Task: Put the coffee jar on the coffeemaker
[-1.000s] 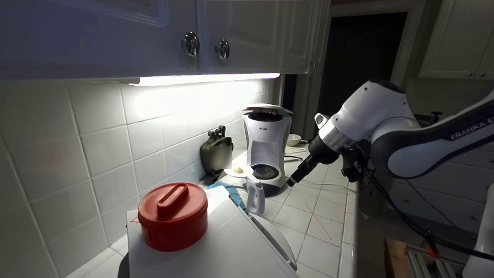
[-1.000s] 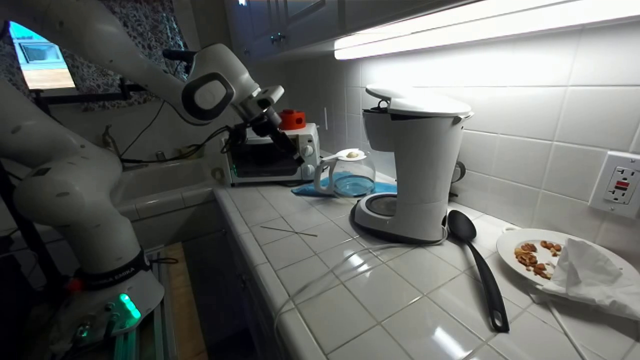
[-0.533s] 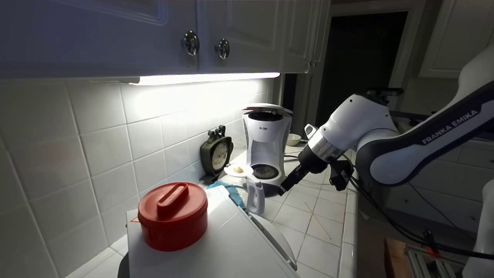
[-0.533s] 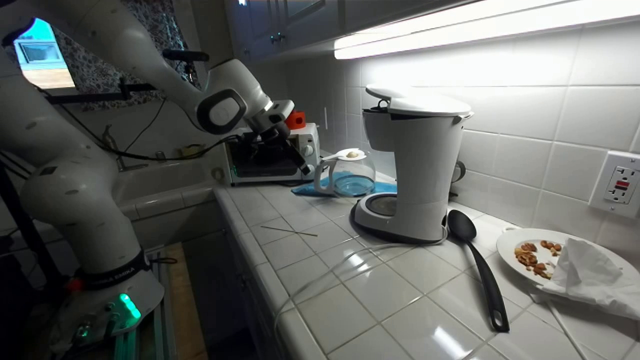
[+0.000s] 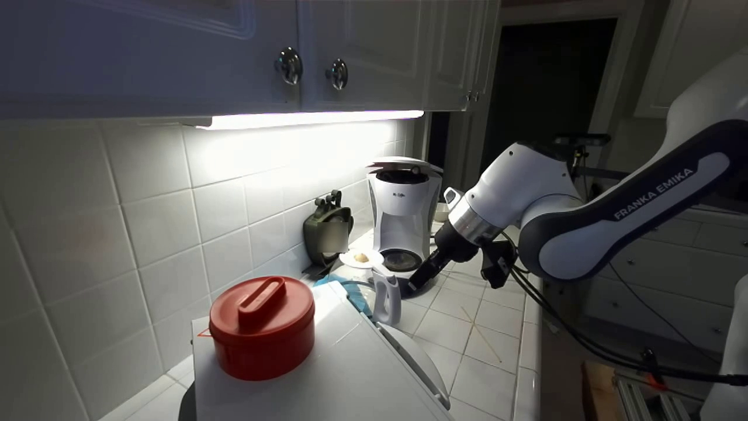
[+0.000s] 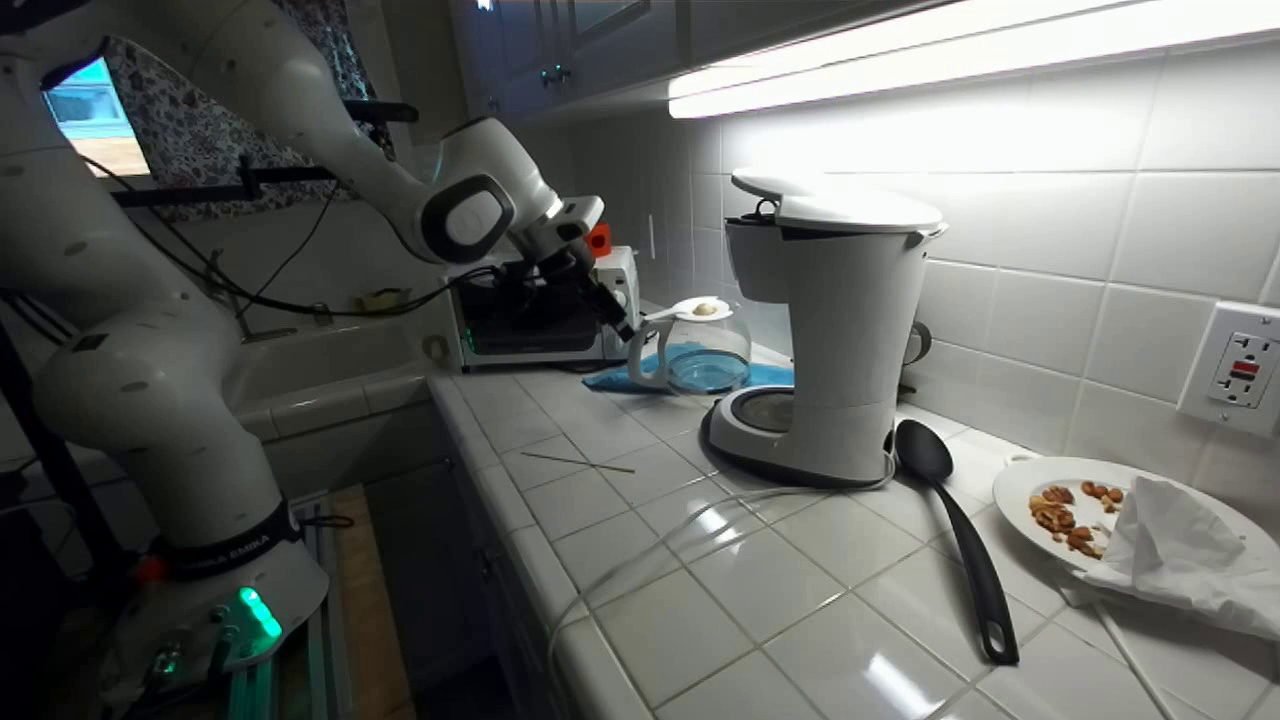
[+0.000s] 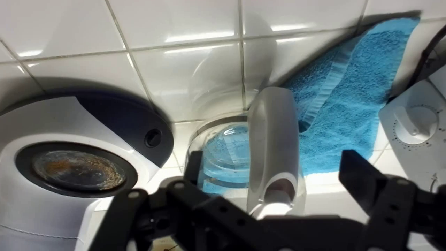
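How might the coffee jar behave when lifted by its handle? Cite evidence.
The coffee jar is probably fragile: its clear bowl looks like glass. It may tip when lifted, since the handle sits to one side. The handle looks smooth, so might slip.

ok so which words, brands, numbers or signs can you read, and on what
"FRANKA EMIKA" on the robot arm, in an exterior view.
"EMIKA" on the dark base band, the word before it unclear.
Too small to read: logo on the coffeemaker.
Too small to read: marks around the oven knob.
Blurred: face of the green clock-like object.
Partly hidden, no lettering readable: red triangle on the oven.
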### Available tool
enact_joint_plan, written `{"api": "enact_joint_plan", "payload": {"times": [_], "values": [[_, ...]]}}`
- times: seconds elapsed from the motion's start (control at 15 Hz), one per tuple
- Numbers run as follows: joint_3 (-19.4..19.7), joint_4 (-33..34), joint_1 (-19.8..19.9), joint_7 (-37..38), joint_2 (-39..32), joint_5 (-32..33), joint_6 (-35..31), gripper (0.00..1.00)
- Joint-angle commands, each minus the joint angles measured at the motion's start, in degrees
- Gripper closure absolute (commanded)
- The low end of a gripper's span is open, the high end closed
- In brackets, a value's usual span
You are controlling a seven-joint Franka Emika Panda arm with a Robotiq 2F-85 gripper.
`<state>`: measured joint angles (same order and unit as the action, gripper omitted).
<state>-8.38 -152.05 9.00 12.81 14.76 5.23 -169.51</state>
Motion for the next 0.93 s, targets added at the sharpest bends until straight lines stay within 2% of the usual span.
{"api": "enact_joint_plan", "payload": {"times": [0.0, 0.4, 0.87], "values": [[-1.6, 4.9, 2.3, 1.2, -3.9, 2.6, -0.3, 0.00], [-2.8, 11.1, 4.0, 2.3, -8.5, 4.7, 1.1, 0.00], [-3.4, 15.0, 2.8, 3.3, -11.3, 3.5, 6.2, 0.00]]}}
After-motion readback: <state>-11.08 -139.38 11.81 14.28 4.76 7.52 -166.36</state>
